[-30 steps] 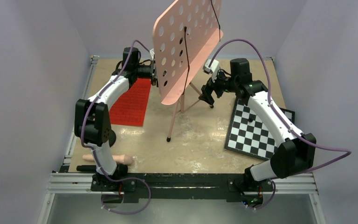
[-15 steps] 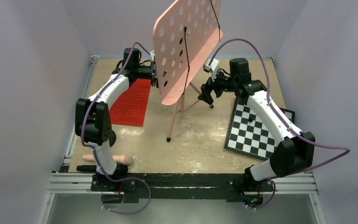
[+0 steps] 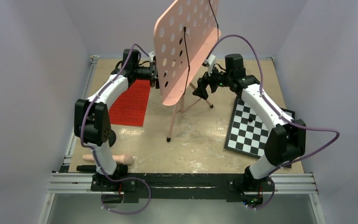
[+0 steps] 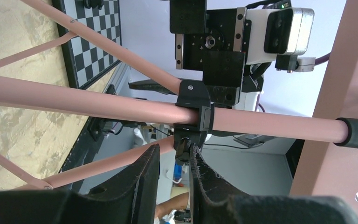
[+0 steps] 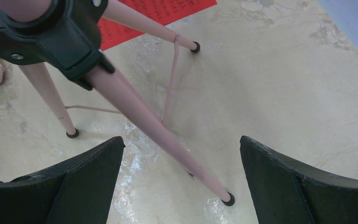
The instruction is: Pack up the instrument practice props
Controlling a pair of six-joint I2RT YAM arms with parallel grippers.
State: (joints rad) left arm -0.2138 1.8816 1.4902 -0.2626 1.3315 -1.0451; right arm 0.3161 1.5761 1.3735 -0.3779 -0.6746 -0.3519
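The pink music stand (image 3: 186, 44) stands at the table's back middle on its tripod legs (image 3: 172, 119). My left gripper (image 3: 155, 77) is at the stand's shaft behind the desk. In the left wrist view its fingers (image 4: 174, 148) stand a little apart, with the black clamp knob (image 4: 182, 148) between the tips, against the right one. My right gripper (image 3: 199, 91) is wide open above a tripod leg (image 5: 168, 140), which passes between its fingers (image 5: 182, 140) untouched. Red sheet-music pages (image 3: 131, 102) lie flat at the left. The pink microphone (image 3: 116, 159) and the black rod (image 3: 85, 168) lie at the near left.
A black-and-white checkerboard (image 3: 251, 128) lies at the right under my right arm. The rod's black round base (image 3: 111, 137) sits behind my left arm. Grey walls close in the table on three sides. The stand's black hub (image 5: 51, 35) is just above my right gripper.
My right gripper has moved left, away from the checkerboard and in over the stand's tripod leg. My left gripper has stayed at the shaft.
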